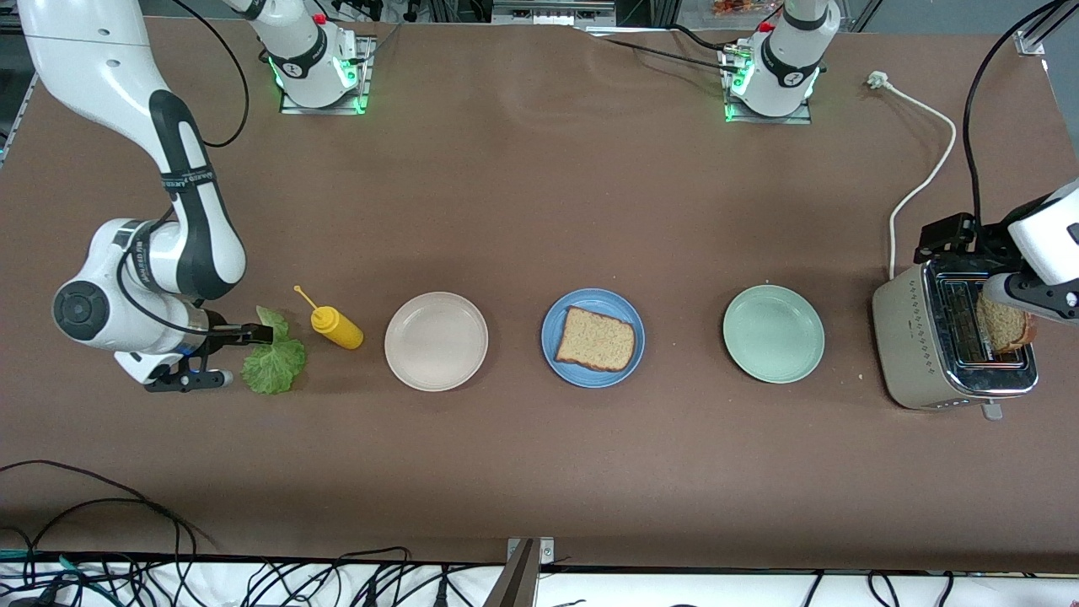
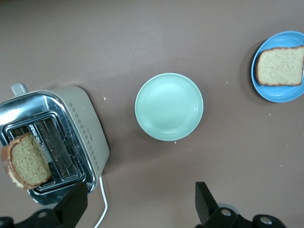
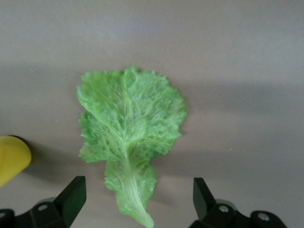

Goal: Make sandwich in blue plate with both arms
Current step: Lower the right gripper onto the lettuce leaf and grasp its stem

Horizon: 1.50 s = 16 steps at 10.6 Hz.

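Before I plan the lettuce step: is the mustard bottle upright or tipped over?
Tipped over: the yellow bottle lies on its side on the table, nozzle pointing away from the off-white plate.

The front camera looks down from high across the table (image 1: pixel 523 211) at my two bases. My left wrist camera looks straight down on the toaster (image 2: pixel 52 142), mint plate (image 2: pixel 169 106) and blue plate (image 2: pixel 280 66) (all shared with the front view). My right wrist camera sits close over the lettuce leaf (image 3: pixel 129 133).
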Motion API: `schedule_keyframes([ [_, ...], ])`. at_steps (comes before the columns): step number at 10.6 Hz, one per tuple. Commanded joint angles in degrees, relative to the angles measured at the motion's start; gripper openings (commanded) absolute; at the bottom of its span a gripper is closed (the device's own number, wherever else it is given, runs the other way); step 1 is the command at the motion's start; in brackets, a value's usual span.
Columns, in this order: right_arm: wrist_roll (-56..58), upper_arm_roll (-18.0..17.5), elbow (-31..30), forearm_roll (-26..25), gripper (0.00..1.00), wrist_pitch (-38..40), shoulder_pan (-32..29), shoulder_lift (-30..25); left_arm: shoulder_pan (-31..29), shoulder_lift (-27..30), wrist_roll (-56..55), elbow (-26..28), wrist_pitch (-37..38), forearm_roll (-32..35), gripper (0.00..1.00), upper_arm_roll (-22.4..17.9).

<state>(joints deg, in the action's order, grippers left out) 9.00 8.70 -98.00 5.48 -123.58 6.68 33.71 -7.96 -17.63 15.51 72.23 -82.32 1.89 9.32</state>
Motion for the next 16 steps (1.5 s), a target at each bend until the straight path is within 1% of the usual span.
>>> schedule_keyframes([
  [1, 1.2, -0.62, -2.11, 1.38, 1.0, -1.66, -0.09, 1.09, -0.39, 8.81, -8.45, 12.54, -4.68, -1.1, 1.0, 2.45],
  [2, 1.2, -1.23, -2.28, 1.47, 1.0, -2.36, 0.0, 1.1, -0.39, 10.76, -9.61, 15.28, -5.3, -1.1, 1.0, 2.89],
  [4, 1.29, -2.02, -2.29, 1.38, 1.0, -3.76, 0.0, 2.93, -0.47, 12.44, -9.71, 17.4, -5.74, -1.36, 1.0, 2.9],
  [6, 2.33, -2.2, -2.46, 1.38, 1.0, -5.0, 0.0, 4.08, -0.65, 16.56, -9.71, 23.01, -7.66, -1.8, 1.0, 2.98],
  [7, 2.86, -2.2, -2.64, 1.38, 1.0, -5.0, 0.0, 4.09, -0.56, 17.71, -9.8, 24.26, -7.94, -1.8, 1.0, 3.07],
  [8, 4.52, -2.2, -2.72, 1.38, 0.86, -5.0, 0.0, 4.17, -0.65, 18.07, -9.71, 24.79, -7.85, -2.41, 1.0, 3.07],
  [9, 5.84, -2.2, -2.64, 1.38, 0.64, -5.0, 0.0, 4.26, -0.74, 18.25, -9.62, 24.8, -7.68, -3.38, 1.0, 2.99],
  [12, 6.3, -2.2, -2.64, 1.38, 0.2, -4.92, 0.0, 4.79, -0.74, 18.42, -9.62, 24.71, -6.71, -3.47, 1.0, 2.98],
  [13, 6.21, -2.2, -2.64, 1.38, 0.03, -4.57, 0.09, 4.44, -0.74, 18.42, -9.62, 24.62, -6.71, -3.47, 1.0, 2.98],
  [14, 6.04, -2.2, -2.55, 1.38, 0.0, -4.3, 0.09, 3.66, -0.74, 18.42, -9.62, 24.53, -6.71, -3.47, 1.0, 2.98],
  [16, 5.95, -3.07, -2.38, 1.38, 0.0, -1.42, 0.18, 0.15, -0.74, 18.34, -9.62, 24.27, -6.8, -3.56, 1.0, 2.98],
])
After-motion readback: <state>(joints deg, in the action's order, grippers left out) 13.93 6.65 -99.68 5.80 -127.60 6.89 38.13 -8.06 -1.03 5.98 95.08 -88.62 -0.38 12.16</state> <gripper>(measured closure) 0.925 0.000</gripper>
